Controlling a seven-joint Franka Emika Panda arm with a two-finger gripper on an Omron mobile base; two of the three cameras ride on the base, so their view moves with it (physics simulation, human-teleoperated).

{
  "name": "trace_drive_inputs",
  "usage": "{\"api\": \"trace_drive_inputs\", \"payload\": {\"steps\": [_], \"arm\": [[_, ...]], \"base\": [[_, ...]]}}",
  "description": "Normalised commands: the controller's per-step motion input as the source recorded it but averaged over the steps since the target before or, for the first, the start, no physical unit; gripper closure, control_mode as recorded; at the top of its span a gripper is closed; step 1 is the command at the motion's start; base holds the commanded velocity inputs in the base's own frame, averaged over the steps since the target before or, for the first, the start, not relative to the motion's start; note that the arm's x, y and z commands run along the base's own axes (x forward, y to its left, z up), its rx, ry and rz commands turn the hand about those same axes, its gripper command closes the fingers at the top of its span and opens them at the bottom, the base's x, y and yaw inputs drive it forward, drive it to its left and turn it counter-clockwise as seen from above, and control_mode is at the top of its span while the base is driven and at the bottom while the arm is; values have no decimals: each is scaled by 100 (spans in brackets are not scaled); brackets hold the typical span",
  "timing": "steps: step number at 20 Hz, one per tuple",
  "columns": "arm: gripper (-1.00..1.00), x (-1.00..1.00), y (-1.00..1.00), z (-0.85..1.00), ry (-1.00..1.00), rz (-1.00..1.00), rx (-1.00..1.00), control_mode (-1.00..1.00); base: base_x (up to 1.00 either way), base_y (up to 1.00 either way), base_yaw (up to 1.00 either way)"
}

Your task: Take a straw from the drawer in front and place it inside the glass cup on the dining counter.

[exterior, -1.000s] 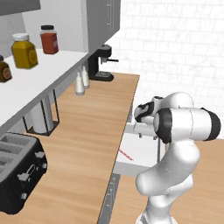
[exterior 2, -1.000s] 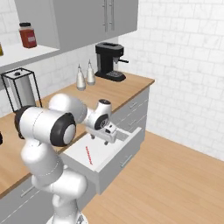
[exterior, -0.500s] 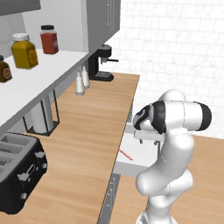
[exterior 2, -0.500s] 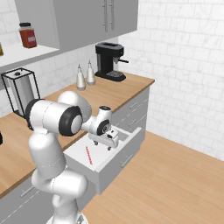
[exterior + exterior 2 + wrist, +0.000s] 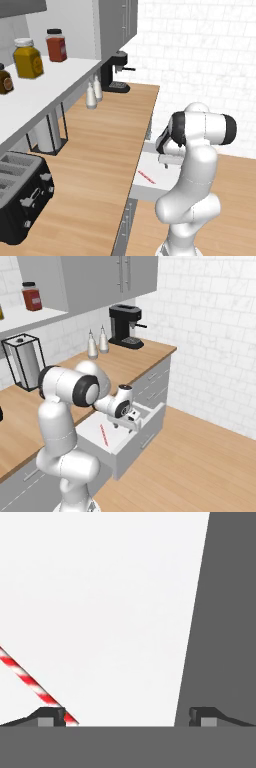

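The drawer point(image 5: 145, 162) point(image 5: 131, 449) stands pulled out below the wooden worktop, its pale floor point(image 5: 110, 602) bare apart from the straw. The straw point(image 5: 146, 176) point(image 5: 104, 435) point(image 5: 29, 683), thin and striped red and white, lies flat on that floor. My gripper point(image 5: 168, 161) point(image 5: 125, 424) point(image 5: 127, 717) hangs open inside the drawer, pointing down, with nothing between its fingers. One end of the straw lies right beside the left fingertip point(image 5: 50, 716). A dark grey wall point(image 5: 225, 612) rises by the right fingertip. The glass cup and the dining counter are out of view.
On the worktop point(image 5: 100, 145) stand a black coffee machine point(image 5: 116, 72) point(image 5: 125, 326), two small shakers point(image 5: 92, 95) point(image 5: 97, 342), a paper towel holder point(image 5: 25, 361) and a black toaster point(image 5: 22, 195). Jars point(image 5: 56, 45) sit on the shelf above. Open wood floor point(image 5: 200, 466) lies right.
The hand has sunk a little lower into the drawer, closer to the straw, and the elbow has swung up. The jaws stayed open; the straw has moved slightly outward.
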Motion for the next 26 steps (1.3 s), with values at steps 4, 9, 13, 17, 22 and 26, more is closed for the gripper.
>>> {"api": "trace_drive_inputs", "payload": {"steps": [4,9,13,17,22,26], "arm": [[-100,-5,-50,-17,-4,0,-6,-100],[-100,-47,-95,-1,-5,-4,-15,-100],[-100,-52,-100,0,-2,-5,-10,-100],[-100,-28,-74,17,-2,-1,-3,-100],[-100,2,49,77,-2,18,7,-100],[-100,15,84,59,0,29,1,-100]], "base": [[0,0,0],[0,0,0],[0,0,0],[0,0,0],[0,0,0],[0,0,0]]}}
